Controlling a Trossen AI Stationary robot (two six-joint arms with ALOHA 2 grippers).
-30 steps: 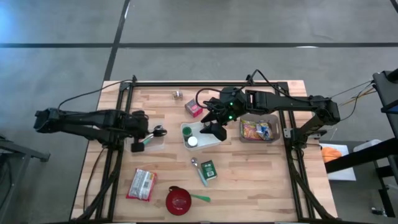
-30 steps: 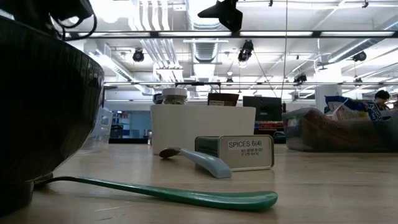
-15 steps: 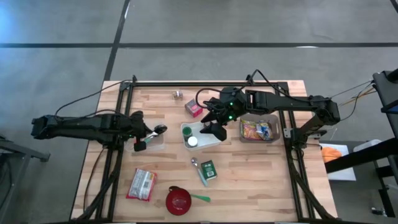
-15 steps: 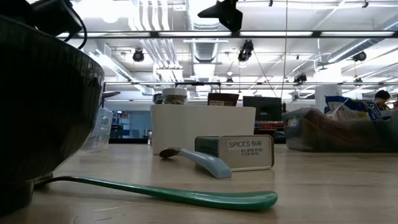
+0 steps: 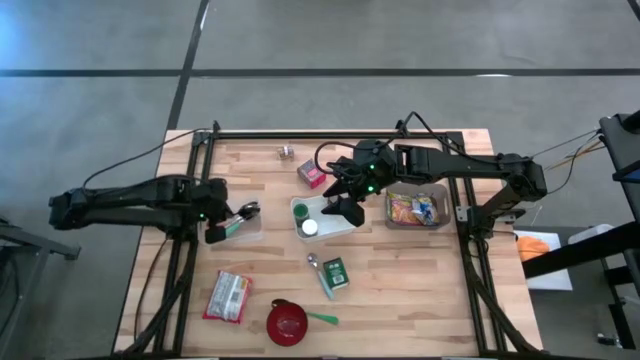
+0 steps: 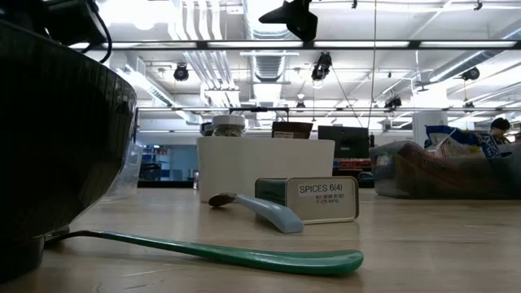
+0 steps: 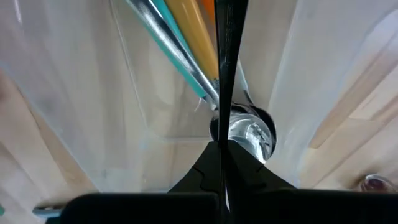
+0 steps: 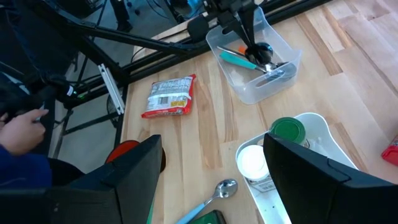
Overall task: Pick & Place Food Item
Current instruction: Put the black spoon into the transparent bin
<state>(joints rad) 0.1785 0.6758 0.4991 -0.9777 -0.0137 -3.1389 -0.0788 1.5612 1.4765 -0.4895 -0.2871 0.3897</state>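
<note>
Meanwhile, the left gripper reached into the clear plastic bin at the table's left side, its fingers pressed flat together with nothing between them; the left wrist view showed them as one thin dark edge above a metal spoon and an orange-handled utensil lying in the bin. The right gripper hung over the white tray near the table's middle, its two dark fingers spread wide apart and holding nothing. In that tray stood a green-lidded jar and a white-lidded jar, side by side. A red-and-white food packet lay flat on the wood toward the front left, well apart from both grippers. A red bowl with a green spoon beside it sat at the front edge, and a green spice tin lay near the middle, just beside a blue-handled spoon. A clear container of snack packets sat to the right of the tray, and a pink box lay behind it.
</note>
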